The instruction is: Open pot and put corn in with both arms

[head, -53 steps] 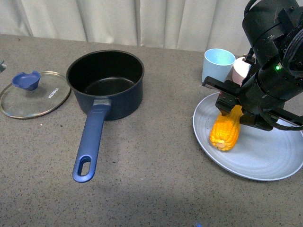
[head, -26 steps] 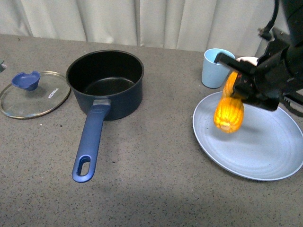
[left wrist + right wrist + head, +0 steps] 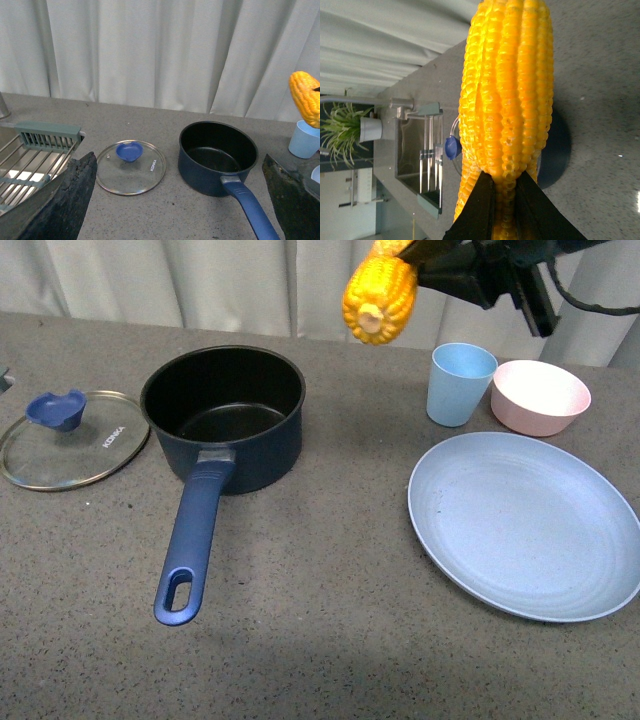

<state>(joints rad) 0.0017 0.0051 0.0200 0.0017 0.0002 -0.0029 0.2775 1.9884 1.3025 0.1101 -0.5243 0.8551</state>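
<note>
One step is done: lid (image 3: pixel 72 440) off, lying flat just beside the empty pot (image 3: pixel 250 465). Step in hand: carrying the corn (image 3: pixel 380 295) to the pot. Corn clamped at its upper end in the right gripper (image 3: pixel 420 260), held high above the table, behind and to the right of the pot rim, blunt end down. Left gripper (image 3: pixel 178 156) spread wide, holding nothing. Next: move left until over the black inside, lower close, then release to avoid bounce-out.
</note>
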